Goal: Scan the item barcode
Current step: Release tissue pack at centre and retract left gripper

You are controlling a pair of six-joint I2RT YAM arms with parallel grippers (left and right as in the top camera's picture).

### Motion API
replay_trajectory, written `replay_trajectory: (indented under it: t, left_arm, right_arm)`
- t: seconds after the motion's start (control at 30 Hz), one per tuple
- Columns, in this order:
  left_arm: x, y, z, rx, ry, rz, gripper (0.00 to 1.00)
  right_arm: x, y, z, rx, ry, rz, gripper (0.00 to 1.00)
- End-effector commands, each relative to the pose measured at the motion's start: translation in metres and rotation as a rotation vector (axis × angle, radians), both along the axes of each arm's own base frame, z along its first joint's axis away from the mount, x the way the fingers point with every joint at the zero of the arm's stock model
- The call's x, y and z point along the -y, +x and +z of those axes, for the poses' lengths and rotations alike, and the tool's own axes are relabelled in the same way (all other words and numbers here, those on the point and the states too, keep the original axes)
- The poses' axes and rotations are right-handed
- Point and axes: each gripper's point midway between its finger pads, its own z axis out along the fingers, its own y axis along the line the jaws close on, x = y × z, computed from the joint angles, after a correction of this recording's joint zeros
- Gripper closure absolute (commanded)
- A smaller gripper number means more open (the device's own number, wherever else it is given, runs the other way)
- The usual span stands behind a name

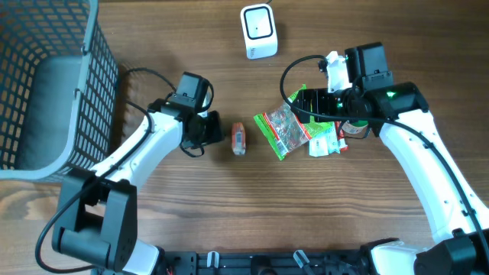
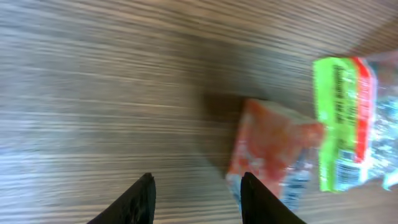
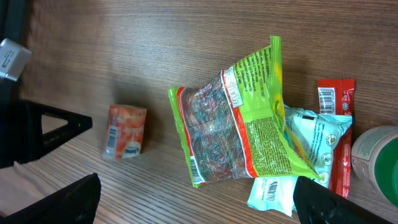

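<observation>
Currently I have the left gripper (image 1: pixel 216 128) sitting low over the wooden table (image 1: pixel 229 221), its fingers parted with only bare wood between them, so it is released and grasping nothing. The small orange packet (image 1: pixel 239 139) lies flat on the table just beyond those fingertips. On my left wrist feed one finger (image 2: pixel 258 199) overlaps the packet's near edge, and I cannot tell whether it touches. The white scanner (image 1: pixel 258 30) stands at the far edge of the table, well apart from the packet. The right gripper (image 3: pixel 196 186) hangs over a green snack bag (image 1: pixel 284 130) with its jaws spread wide and nothing clamped between them. That bag lies between the orange packet and the rest of the pile, with a printed barcode visible near its lower corner on the right wrist feed. A pale blue pouch (image 3: pixel 311 149) is partly tucked under the bag, a red stick pack (image 3: pixel 336 124) lies beside the pouch, and a green-and-white tub (image 3: pixel 379 162) stands just past that. A grey wire basket (image 1: pixel 88 46) occupies the far left side of the table.
</observation>
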Motion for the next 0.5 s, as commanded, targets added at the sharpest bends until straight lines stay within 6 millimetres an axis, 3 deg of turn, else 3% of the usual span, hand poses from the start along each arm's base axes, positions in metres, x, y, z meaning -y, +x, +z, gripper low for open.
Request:
replay_trajectory:
  t: [0.0,0.03,0.1,0.23,0.4,0.47]
  left_arm:
    - [-0.001,0.006,0.012,0.023,-0.044,0.0,0.6]
    - [0.021,0.006,0.022,0.035,-0.163,-0.077,0.62]
    - [0.042,0.007,0.034,0.058,-0.283,-0.138,0.96]
    - [0.058,0.003,0.037,0.068,-0.304,-0.184,0.96]
    - [0.112,-0.008,0.042,0.149,-0.324,-0.341,0.96]
    - [0.113,-0.007,0.036,0.181,-0.239,-0.336,0.96]
  right_arm:
    - [0.001,0.002,0.001,0.013,-0.013,0.009,0.0]
    - [0.001,0.002,0.001,0.013,-0.013,0.009,0.0]
    - [0.001,0.002,0.001,0.013,-0.013,0.009,0.0]
    - [0.001,0.002,0.0,0.013,-0.013,0.009,0.0]
    - [0.001,0.002,0.001,0.013,-0.013,0.009,0.0]
    - [0.001,0.001,0.0,0.013,-0.013,0.009,0.0]
